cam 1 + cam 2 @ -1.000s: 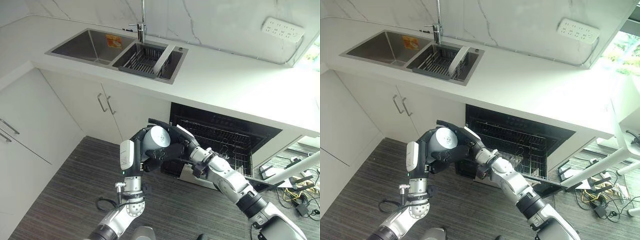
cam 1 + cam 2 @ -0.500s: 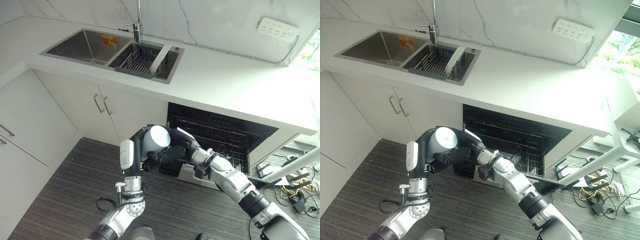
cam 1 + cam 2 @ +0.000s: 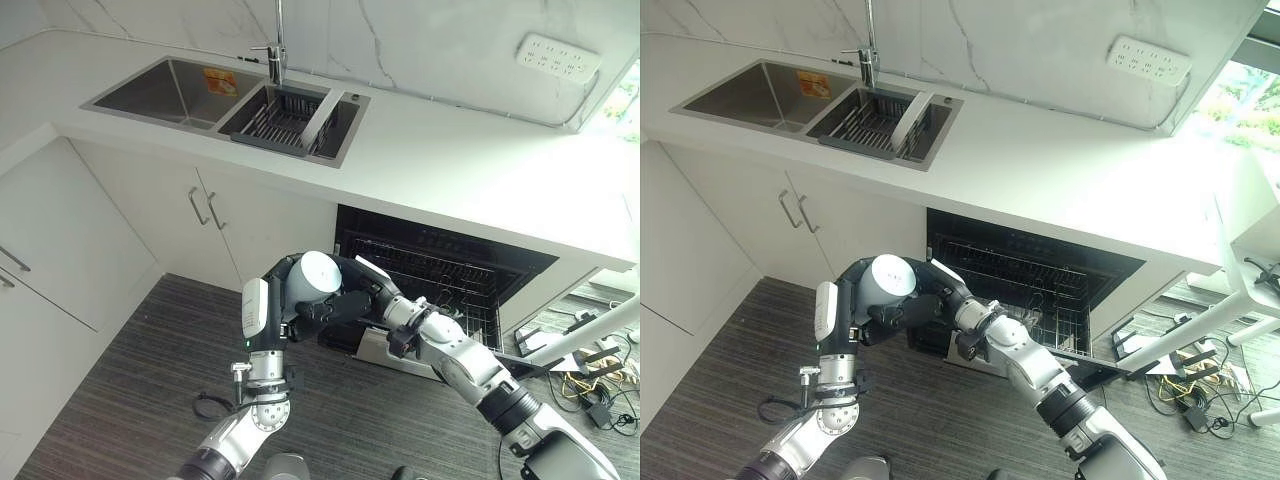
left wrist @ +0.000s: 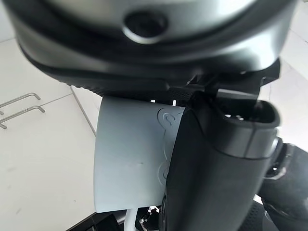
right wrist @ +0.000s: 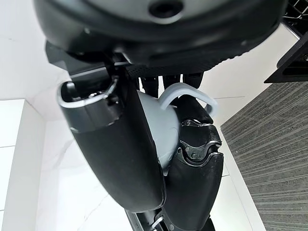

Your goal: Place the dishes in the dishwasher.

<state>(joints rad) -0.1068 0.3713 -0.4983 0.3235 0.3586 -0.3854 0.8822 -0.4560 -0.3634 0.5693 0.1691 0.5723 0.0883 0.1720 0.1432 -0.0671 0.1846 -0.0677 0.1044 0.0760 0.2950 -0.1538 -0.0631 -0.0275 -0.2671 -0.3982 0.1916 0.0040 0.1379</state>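
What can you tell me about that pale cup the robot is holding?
The mug is pale grey-white with smooth matte walls, perhaps ceramic, and a thin looped handle. It hangs above the dark wood-look floor, before the open dishwasher, touching no surface. The left robot hand and right robot hand are both curled around it. Its pose and contents cannot be told.

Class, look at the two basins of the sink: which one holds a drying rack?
The basin next to the tap, on the side nearer the dishwasher, holds the dark slatted rack. The other basin has bare steel with nothing standing in it.
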